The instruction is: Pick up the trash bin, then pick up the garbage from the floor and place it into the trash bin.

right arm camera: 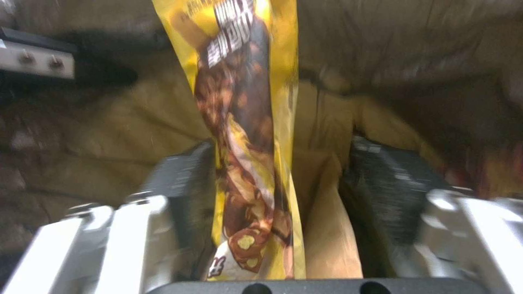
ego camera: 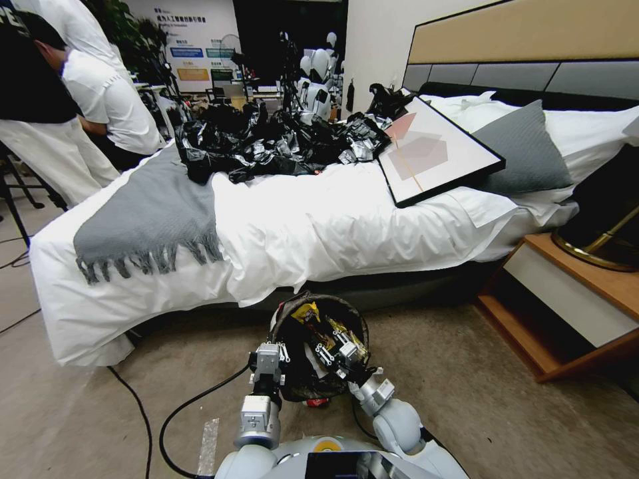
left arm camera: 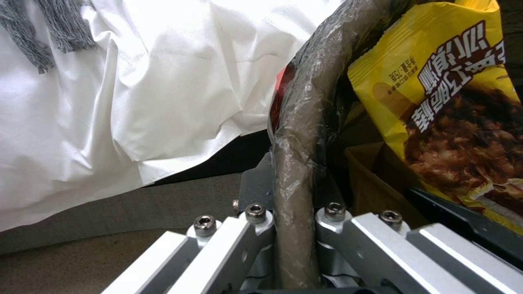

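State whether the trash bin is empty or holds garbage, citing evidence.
Holds garbage: the trash bin contains a yellow snack packet and a brown paper bag.

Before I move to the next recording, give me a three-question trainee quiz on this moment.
1. True or false: the left gripper is shut on the bin rim.
2. Which packet sits between the right gripper fingers? A red B yellow C white
3. Fill in: the bin sits in front of the ____.

Key: 1 true. 2 B, the yellow packet, with the fingers apart and the brown bag beside it. 3 bed.
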{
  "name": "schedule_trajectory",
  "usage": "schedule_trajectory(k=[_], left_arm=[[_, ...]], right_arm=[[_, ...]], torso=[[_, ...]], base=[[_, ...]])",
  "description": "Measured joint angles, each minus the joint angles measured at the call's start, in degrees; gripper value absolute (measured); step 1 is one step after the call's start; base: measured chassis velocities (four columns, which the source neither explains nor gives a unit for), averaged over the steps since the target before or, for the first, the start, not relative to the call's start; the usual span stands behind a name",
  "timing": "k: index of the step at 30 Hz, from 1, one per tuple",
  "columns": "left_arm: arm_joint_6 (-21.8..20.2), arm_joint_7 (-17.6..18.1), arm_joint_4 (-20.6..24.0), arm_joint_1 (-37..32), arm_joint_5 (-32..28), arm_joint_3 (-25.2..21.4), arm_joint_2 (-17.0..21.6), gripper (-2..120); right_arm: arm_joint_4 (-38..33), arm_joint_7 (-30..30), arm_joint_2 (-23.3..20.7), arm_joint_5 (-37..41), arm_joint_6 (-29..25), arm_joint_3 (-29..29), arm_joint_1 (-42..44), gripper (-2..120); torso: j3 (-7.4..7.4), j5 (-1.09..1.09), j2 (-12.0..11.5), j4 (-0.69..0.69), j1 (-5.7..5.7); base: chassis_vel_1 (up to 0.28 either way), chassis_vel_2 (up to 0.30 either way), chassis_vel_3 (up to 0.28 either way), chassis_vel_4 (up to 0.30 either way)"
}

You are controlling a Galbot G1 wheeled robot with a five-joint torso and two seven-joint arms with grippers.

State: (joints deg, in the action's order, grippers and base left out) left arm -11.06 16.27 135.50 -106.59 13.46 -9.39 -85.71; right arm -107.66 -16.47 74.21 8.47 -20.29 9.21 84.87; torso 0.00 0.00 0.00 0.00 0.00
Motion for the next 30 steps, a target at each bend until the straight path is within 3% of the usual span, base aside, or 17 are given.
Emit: schedule_trajectory(k=[1, 5, 12, 21, 30], left_arm=[[0.00, 0.00, 0.00, 0.00, 0.00, 0.00, 0.00, 1], [-0.02, -0.02, 0.05, -0.12, 0.05, -0.04, 0.02, 1], [-0.02, -0.02, -0.10, -0.17, 0.11, -0.04, 0.05, 1], [-0.14, 0.02, -0.71, -0.08, -0.10, -0.04, 0.00, 1], [-0.19, 0.08, -0.76, -0.19, -0.09, -0.16, -0.08, 1]], right_arm=[[0.00, 0.00, 0.00, 0.00, 0.00, 0.00, 0.00, 75], [-2.16, 0.01, -0.13, -0.91, -0.34, -0.31, 0.90, 96], [-6.02, -0.06, -0.13, -1.87, -0.92, -0.75, 1.90, 111], [-12.51, 0.48, 0.03, -2.26, -0.97, -1.34, 3.03, 114], [-20.03, 3.25, 1.35, -1.86, -1.07, 1.81, 4.24, 105]], torso=[[0.00, 0.00, 0.00, 0.00, 0.00], [0.00, 0.00, 0.00, 0.00, 0.00], [0.00, 0.00, 0.00, 0.00, 0.00], [0.00, 0.00, 0.00, 0.00, 0.00], [0.00, 0.00, 0.00, 0.00, 0.00]], base=[[0.000, 0.000, 0.000, 0.000], [0.000, 0.000, 0.000, 0.000], [0.000, 0.000, 0.000, 0.000], [0.000, 0.000, 0.000, 0.000], [0.000, 0.000, 0.000, 0.000]])
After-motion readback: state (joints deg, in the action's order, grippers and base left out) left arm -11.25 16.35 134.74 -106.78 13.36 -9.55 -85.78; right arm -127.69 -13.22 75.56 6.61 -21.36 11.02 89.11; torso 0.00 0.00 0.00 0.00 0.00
